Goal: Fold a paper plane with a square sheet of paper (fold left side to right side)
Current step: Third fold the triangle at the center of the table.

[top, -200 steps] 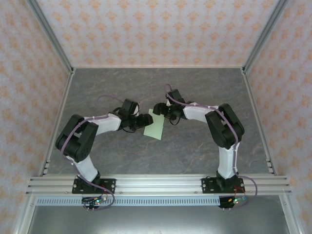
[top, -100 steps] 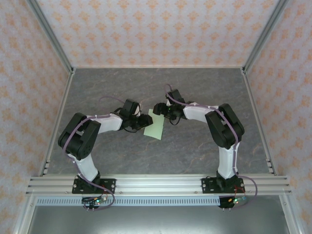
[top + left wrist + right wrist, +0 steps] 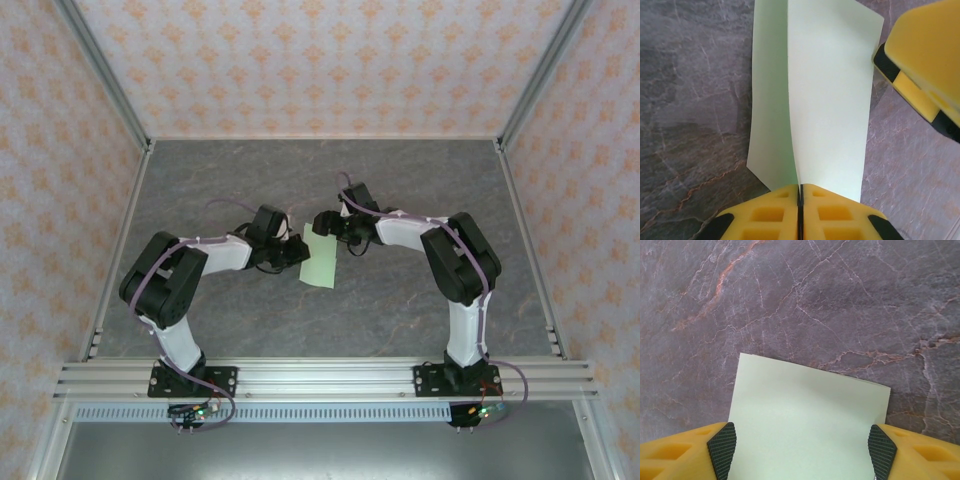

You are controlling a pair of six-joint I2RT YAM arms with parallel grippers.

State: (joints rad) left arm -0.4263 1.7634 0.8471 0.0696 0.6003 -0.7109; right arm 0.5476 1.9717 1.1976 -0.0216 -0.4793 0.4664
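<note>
The square sheet of paper [image 3: 320, 260] is pale green and lies mid-table between both arms. My left gripper [image 3: 298, 252] is shut on the sheet's left edge. In the left wrist view the yellow jaws meet at my left gripper [image 3: 801, 192], pinching the paper [image 3: 825, 100], which rises from them as a lifted flap with a darker strip to its left. My right gripper [image 3: 326, 226] stands open at the sheet's far end. In the right wrist view the paper [image 3: 805, 420] lies flat between its spread fingertips [image 3: 722, 447], untouched by them. No paper plane shape shows.
The grey marble tabletop [image 3: 400, 180] stretches around the sheet, bounded by patterned walls and an aluminium frame rail [image 3: 320, 378] at the near edge. A yellow finger of the right gripper [image 3: 925, 50] sits close to the sheet's far right corner.
My left gripper has closed on the sheet's edge, having stood open a second ago. The sheet has shifted slightly. The right gripper holds its place with its jaws a touch wider.
</note>
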